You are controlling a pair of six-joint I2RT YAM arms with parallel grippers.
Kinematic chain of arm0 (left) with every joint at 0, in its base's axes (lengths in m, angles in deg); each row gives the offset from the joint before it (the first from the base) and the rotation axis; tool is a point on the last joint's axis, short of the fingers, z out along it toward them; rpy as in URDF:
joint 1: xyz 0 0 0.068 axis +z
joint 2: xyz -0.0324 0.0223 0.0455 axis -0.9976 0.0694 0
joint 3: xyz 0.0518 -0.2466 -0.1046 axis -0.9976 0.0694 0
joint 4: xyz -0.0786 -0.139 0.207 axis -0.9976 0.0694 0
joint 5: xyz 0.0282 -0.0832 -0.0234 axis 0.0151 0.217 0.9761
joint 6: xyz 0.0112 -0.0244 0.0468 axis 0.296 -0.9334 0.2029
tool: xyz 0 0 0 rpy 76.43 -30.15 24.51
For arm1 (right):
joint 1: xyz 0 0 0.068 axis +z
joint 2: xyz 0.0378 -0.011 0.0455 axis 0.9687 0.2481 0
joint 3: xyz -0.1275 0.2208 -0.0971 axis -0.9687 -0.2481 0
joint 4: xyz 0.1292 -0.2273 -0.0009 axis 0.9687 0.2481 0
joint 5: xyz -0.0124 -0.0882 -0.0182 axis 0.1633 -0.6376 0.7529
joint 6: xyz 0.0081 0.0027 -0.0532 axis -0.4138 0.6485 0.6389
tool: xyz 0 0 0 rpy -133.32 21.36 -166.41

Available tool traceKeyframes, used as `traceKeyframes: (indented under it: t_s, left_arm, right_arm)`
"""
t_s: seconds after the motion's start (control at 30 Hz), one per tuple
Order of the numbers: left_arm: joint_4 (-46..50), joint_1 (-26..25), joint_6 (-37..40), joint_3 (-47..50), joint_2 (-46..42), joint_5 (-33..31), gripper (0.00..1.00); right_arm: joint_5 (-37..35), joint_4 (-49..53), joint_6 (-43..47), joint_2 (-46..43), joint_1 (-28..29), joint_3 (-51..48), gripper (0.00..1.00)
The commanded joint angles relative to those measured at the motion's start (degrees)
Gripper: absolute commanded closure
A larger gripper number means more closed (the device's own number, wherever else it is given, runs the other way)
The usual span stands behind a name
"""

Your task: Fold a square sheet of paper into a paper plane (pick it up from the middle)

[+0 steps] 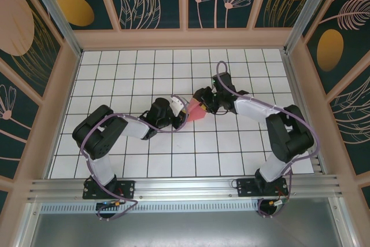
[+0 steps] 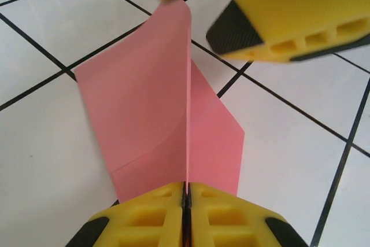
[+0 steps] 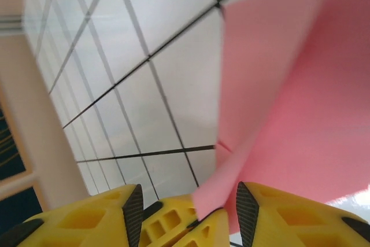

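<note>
My left pincer (image 2: pixel 186 192) is clamped tight on the pink paper (image 2: pixel 156 102), pinching it along its centre crease. The two halves fan out over the white gridded worktop (image 2: pixel 52 160). My right pincer (image 3: pixel 189 195) stands partly open, its yellow fingers (image 2: pixel 289 15) apart, with the paper's far end reaching in between them. From above, the paper sits mid-worktop between both pincers.

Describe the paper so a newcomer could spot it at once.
On the white grid-tiled table, find the middle, where the left gripper and right gripper meet. The folded sheet of paper stands between them, pinched in the left one's shut jaws. It is the only salmon-pink thing on the tiles.
</note>
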Motion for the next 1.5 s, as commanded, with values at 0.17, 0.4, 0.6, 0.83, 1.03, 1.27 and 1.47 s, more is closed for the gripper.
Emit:
traceKeyframes:
  t_s: [0.17,0.4,0.6,0.83,1.03,1.27,1.47]
  left_arm:
    - [-2.69,-0.12,-16.33,-1.08,2.03,6.19,0.92]
    - [-4.05,-0.07,-23.52,-1.05,3.92,7.92,0.93]
    - [-4.94,-0.07,-27.75,-1.07,4.33,7.72,0.93]
    - [-5.96,-0.1,-30.75,-0.94,5.0,8.45,0.91]
    - [-5.83,-0.15,-31.21,-1.34,5.73,9.22,0.9]
    - [-5.24,-0.13,-31.77,-1.51,5.84,9.73,0.87]
    - [-4.32,-0.11,-32.64,-1.96,5.95,9.96,0.82]
  right_arm:
    - [6.55,-15.62,11.91,-4.68,-2.45,-12.0,0.51]
    - [7.74,-18.71,13.02,-1.96,-2.42,-14.53,0.52]
    - [8.1,-17.94,14.36,1.39,-2.31,-13.66,0.53]
    - [8.05,-17.58,14.7,3.7,-2.28,-12.48,0.54]
    - [8.23,-16.82,15.13,5.64,-2.28,-11.1,0.54]
    - [7.56,-15.15,15.67,7.68,-2.16,-9.61,0.54]
    - [5.99,-13.2,15.86,9.35,-1.9,-9.04,0.55]
